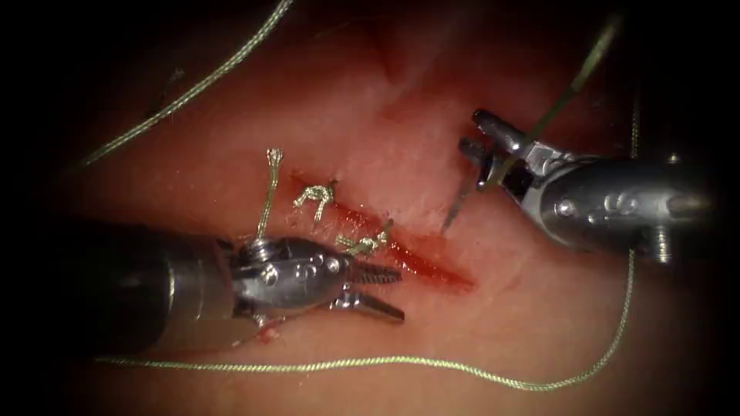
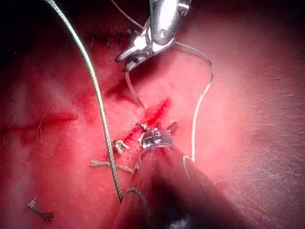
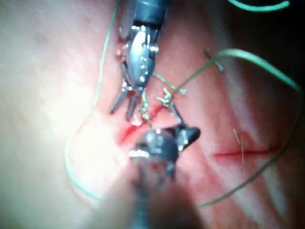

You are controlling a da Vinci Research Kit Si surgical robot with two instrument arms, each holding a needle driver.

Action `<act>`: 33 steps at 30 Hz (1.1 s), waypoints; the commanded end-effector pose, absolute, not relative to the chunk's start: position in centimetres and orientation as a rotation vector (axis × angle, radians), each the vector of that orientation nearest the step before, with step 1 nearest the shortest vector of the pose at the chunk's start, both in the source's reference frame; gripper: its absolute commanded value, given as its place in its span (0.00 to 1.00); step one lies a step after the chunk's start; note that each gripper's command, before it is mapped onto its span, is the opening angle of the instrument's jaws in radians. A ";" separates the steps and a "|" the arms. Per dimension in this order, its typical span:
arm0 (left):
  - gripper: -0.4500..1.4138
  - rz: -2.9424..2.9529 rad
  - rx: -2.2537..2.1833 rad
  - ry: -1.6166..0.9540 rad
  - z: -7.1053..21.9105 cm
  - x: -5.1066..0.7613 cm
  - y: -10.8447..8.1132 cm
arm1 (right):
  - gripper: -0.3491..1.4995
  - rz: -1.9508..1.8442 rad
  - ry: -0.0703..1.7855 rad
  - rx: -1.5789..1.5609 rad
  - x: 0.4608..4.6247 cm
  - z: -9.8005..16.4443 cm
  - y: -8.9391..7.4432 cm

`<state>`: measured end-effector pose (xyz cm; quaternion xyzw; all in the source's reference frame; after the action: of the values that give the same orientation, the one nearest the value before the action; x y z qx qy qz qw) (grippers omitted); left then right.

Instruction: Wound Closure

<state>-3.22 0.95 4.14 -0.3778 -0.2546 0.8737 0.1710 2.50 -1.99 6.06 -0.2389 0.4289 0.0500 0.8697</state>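
Endoscope view: right tool point(image 1: 479, 163) clamps the thin, stiff, slippery needle point(image 1: 461, 202) near its blunt end, left tool point(image 1: 379, 290) spread empty

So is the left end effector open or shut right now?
Open. The left end effector has its two jaws spread apart beside the cut, holding nothing; the left wrist view shows the same spread.

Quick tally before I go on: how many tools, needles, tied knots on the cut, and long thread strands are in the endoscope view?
Tools: 2, left tool with jaws open, holding nothing; right tool shut on the needle near its rear end
Needles: 1, needle, tip at the tissue just right of the cut
Knots: 2, and
Thread: 1 long strand
Total: 6
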 end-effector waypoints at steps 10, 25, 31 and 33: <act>0.41 2.483 -1.076 -0.723 4.2 -3.26 1.0 | 0.00 0.058 0.896 -0.463 2.71 6.2 -2.3; 0.38 2.484 -1.075 -0.719 4.2 -3.27 0.9 | 0.00 0.131 0.942 -0.307 2.86 6.4 -2.8; 0.38 2.484 -1.075 -0.718 4.3 -3.28 0.9 | 0.00 0.160 0.945 -0.237 2.88 6.5 -2.9; 0.38 2.484 -1.074 -0.717 4.3 -3.29 0.9 | 0.00 0.160 0.940 -0.223 2.89 6.5 -3.0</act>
<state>-3.24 0.93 4.20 -0.3778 -0.2525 0.8744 0.1704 2.81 -2.96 6.44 -0.1060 0.4508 0.0787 0.8828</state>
